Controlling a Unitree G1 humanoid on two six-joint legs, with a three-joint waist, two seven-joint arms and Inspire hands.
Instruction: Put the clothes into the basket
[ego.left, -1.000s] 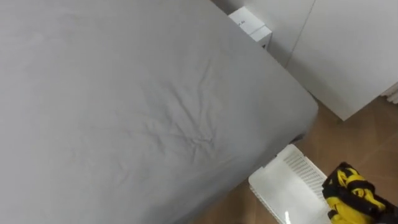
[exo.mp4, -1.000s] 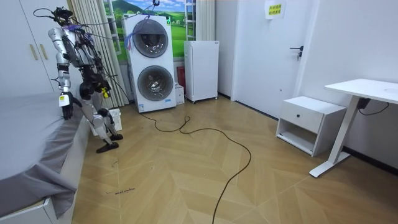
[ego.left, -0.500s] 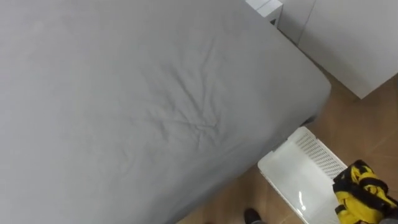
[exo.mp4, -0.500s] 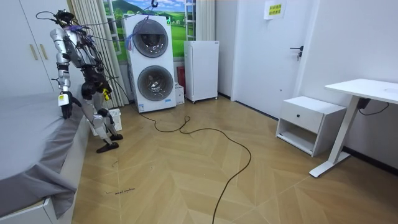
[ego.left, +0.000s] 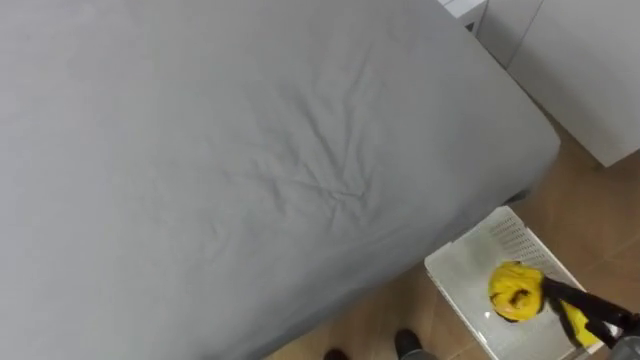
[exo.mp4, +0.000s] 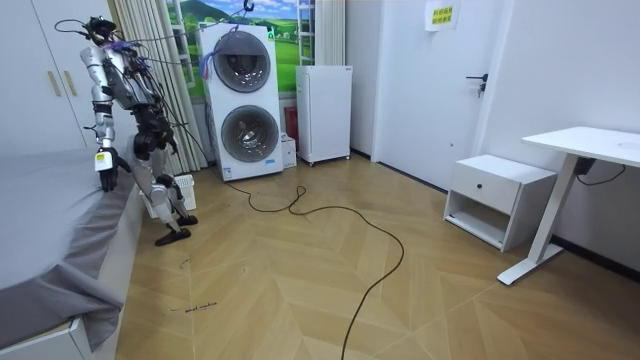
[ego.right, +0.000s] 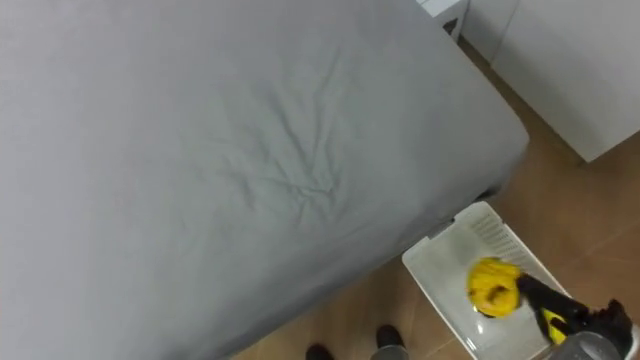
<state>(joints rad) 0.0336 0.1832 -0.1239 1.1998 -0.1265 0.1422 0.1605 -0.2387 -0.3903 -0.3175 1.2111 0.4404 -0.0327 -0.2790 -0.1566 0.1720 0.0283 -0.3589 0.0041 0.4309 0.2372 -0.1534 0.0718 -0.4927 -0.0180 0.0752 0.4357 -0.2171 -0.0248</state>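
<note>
at the lower right of the eye views a white laundry basket (ego.left: 465, 285) stands on the wooden floor (ego.left: 590, 215), close against the side of a grey-sheeted bed (ego.left: 250, 150). a balled yellow garment (ego.left: 515, 290) shows within the basket's outline, toward its right half. whether it already lies on the bottom or hangs above it cannot be told.

the right hand (ego.left: 600, 318) reaches in from the lower right corner, dark, with a strip of yellow under it that seems to run to the ball. it is opening to let go of that cloth. in the room view the robot stands at the upper left between bed and basket, and the left hand (exo.mp4: 103, 172) hangs idle by the bed's edge, too small to read.

the step in hand looks like the drop. to do it well, the hand should stay over the middle of the basket and not over its right rim, since the trailing strip lies toward that side and could drape over the wall or slip to the floor. releasing low and fully, then lifting straight up, should stop the cloth snagging and being dragged out. the bed top in view carries no other clothes, so the task seems nearly done.
</note>
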